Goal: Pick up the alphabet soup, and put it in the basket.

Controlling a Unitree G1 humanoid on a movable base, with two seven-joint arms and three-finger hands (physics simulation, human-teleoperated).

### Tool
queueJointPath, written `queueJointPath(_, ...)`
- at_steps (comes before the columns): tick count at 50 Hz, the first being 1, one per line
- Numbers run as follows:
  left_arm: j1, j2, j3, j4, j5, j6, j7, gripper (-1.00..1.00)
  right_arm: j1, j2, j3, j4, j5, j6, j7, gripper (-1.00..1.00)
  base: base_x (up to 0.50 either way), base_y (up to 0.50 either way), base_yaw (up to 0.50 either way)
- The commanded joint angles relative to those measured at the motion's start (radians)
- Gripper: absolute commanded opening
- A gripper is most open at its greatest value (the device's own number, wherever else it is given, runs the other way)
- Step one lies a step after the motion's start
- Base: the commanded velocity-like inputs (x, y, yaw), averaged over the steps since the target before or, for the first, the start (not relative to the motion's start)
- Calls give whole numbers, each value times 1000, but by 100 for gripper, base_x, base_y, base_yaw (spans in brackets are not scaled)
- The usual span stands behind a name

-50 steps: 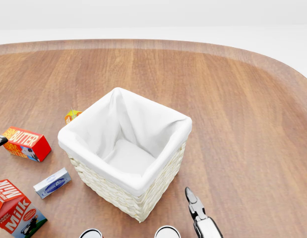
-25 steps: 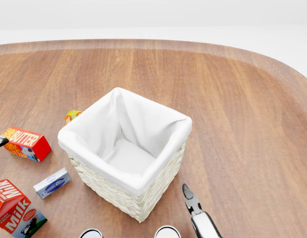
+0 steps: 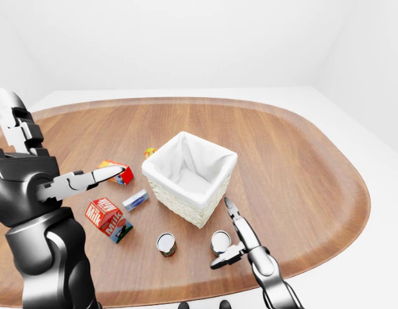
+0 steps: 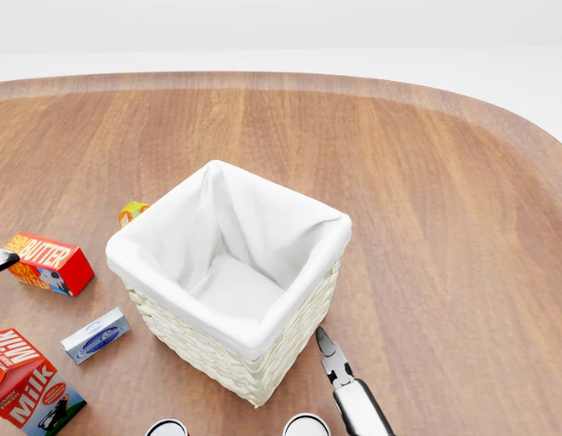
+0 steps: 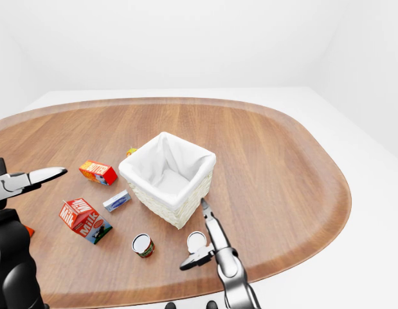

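Right hand (image 3: 240,241) slid left toward the basket (image 3: 189,175), fingers spread open beside the soup can (image 3: 220,242) on the desk (image 3: 295,167), not grasped yet; left hand (image 3: 31,174) open too.

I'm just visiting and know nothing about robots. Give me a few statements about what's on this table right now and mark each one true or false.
1. The basket has a can lying inside it. False: only its white lining shows; it is empty.
2. Two cans stand on the table below the basket in the left-eye view. True: one can on the left, another can on the right.
3. The right hand is closed round a can. False: its fingers are spread beside the right-hand can.
4. The milk carton is left of the basket in the left-eye view. True.
5. The butter box sits on the basket's rim. False: it lies on the table.
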Motion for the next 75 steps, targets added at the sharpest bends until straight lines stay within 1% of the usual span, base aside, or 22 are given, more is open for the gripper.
queueJointPath(1,2,-3,-2,-2,1,0,-1,100,-3,-1,24,3,-16,0,0,100,0,0,0)
queueJointPath(9,3,-3,-1,-7,-3,0,0,100,-11,-2,27,46,-33,0,9,100,0,0,0)
queueJointPath(13,5,-5,-1,-13,-3,0,0,100,-13,-7,37,70,-65,0,19,100,0,0,0)
queueJointPath(18,2,-4,-1,-4,-3,0,0,100,-5,-7,35,63,-67,0,36,100,0,0,0)
queueJointPath(33,-20,8,4,-9,-11,0,17,100,-33,1,-13,112,-6,0,71,100,0,0,0)
queueJointPath(37,-20,13,11,-12,-18,0,19,100,-39,4,-26,140,17,0,73,100,0,0,0)
queueJointPath(43,-14,11,11,-20,-20,0,18,100,-38,1,-28,153,14,0,64,100,0,0,0)
queueJointPath(44,-16,13,15,-20,-23,0,18,100,-34,-2,-30,153,1,0,46,100,0,0,0)
queueJointPath(47,-14,12,13,-16,-21,0,16,100,-10,-14,-27,144,-29,0,36,100,0,0,0)
queueJointPath(50,-13,11,10,-14,-18,0,15,100,17,-16,-15,89,-59,0,38,100,0,0,0)
queueJointPath(53,-11,9,6,-10,-12,0,13,100,8,-30,4,115,-121,0,32,100,0,0,0)
queueJointPath(54,-10,8,3,-5,-8,0,11,100,16,-36,21,98,-167,0,24,100,0,0,0)
queueJointPath(56,-9,6,2,1,-7,0,8,100,14,-31,23,101,-184,0,24,100,0,0,0)
queueJointPath(58,-8,6,3,7,-5,0,5,100,6,-42,37,107,-228,0,47,100,0,0,0)
queueJointPath(64,-8,6,3,4,-7,0,7,100,-6,-40,36,129,-282,0,66,100,0,0,0)
queueJointPath(67,-5,2,-5,3,-2,0,7,100,-17,-46,54,131,-347,0,82,100,0,0,0)
queueJointPath(75,-7,1,-4,-6,-4,0,8,100,-32,-38,48,134,-407,0,118,100,0,0,0)
